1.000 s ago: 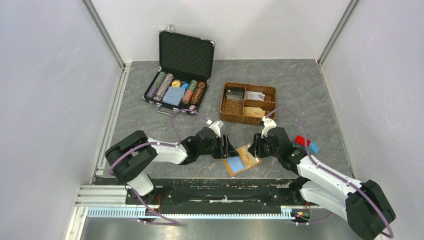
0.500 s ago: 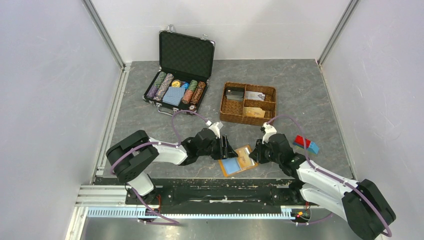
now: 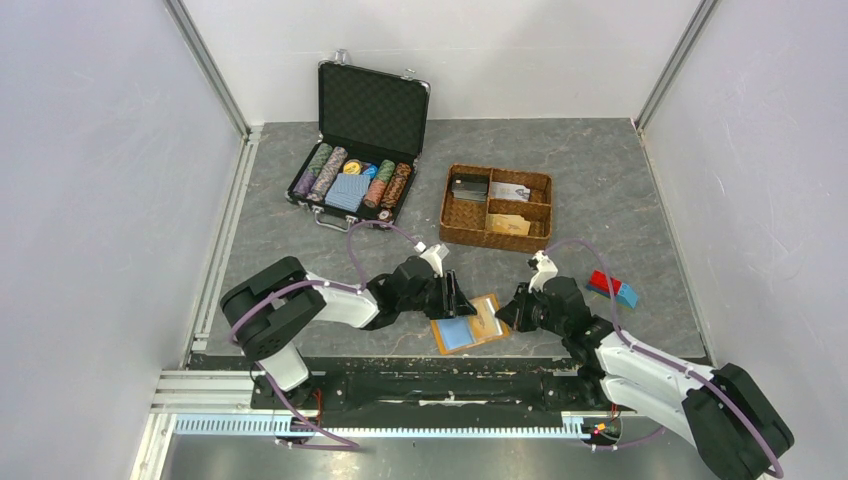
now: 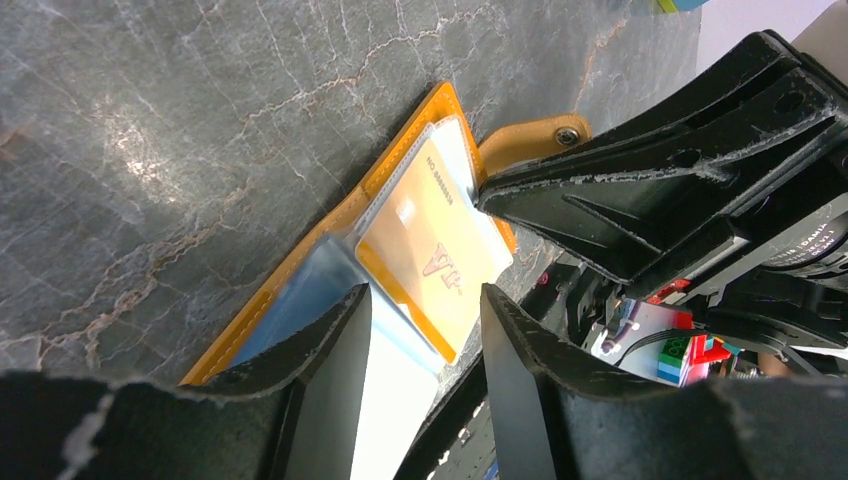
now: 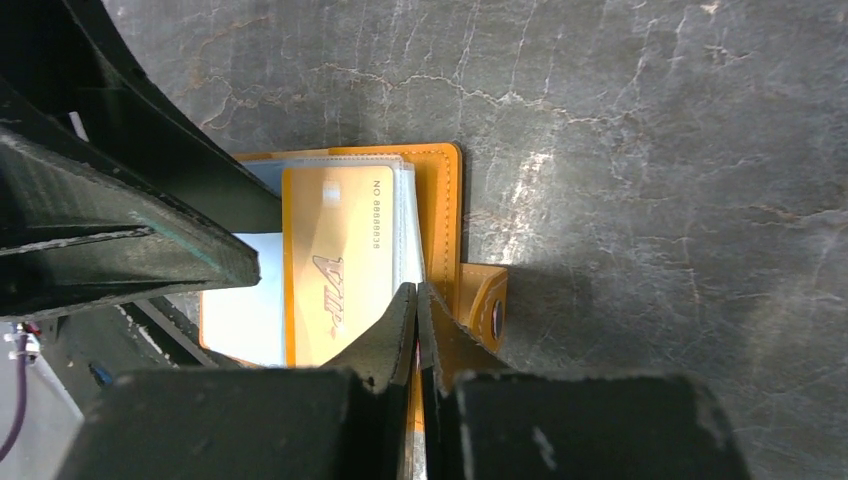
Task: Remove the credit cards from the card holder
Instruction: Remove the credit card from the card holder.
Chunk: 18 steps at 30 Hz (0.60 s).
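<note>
The orange-tan card holder (image 3: 470,325) lies open on the table near the front edge, its pale blue sleeves up. An orange-yellow credit card (image 5: 335,250) marked VIP sits in a sleeve; it also shows in the left wrist view (image 4: 430,240). My right gripper (image 3: 510,310) is shut (image 5: 417,290) on the holder's right edge (image 5: 445,200), with a thin orange strip between its fingers. My left gripper (image 3: 455,297) is open (image 4: 425,300), low over the holder's left part (image 4: 330,225), holding nothing.
A brown woven basket (image 3: 497,207) with cards stands behind the holder. An open black case (image 3: 362,140) with chips and a blue card stack (image 3: 348,191) is at the back left. A red-and-blue block (image 3: 612,288) lies to the right. The table's front edge (image 3: 450,360) is close.
The card holder has slid left and toward the front edge with my right gripper, which has pulled back nearer. My left gripper has stayed almost in place.
</note>
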Tool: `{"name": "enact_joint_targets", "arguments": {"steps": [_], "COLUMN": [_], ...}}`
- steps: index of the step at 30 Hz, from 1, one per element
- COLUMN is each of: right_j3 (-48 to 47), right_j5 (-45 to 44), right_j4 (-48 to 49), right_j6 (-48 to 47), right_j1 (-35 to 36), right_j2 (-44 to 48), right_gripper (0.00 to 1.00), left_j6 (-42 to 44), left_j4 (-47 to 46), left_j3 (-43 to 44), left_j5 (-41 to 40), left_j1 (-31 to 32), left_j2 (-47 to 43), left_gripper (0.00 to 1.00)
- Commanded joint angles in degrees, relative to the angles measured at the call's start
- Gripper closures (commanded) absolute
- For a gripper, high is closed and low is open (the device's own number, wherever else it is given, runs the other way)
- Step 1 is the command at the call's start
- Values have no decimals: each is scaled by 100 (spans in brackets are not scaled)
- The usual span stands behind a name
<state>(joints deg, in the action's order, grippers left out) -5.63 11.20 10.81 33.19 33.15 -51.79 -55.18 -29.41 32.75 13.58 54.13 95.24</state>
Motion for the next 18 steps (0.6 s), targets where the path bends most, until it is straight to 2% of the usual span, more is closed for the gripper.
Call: {"name": "enact_joint_targets", "arguments": {"steps": [1, 9, 12, 18], "right_j3": [290, 368, 352, 376], "right_j5": [127, 84, 81, 144], "right_j4": [-201, -138, -132, -44], "right_j6": [240, 394, 388, 416], "right_j1": [22, 25, 30, 25], "right_j2": [-33, -39, -50, -94], "right_gripper": [100, 100, 100, 100], "left_j6": [-102, -231, -260, -476], "left_j4": [-350, -767, -824, -1430], "left_j3": [40, -137, -158, -202], "left_j5": [-31, 83, 87, 453], "left_j1": [27, 28, 22, 27], "left_j2": [240, 213, 86, 79], "left_gripper": [50, 63, 70, 70]}}
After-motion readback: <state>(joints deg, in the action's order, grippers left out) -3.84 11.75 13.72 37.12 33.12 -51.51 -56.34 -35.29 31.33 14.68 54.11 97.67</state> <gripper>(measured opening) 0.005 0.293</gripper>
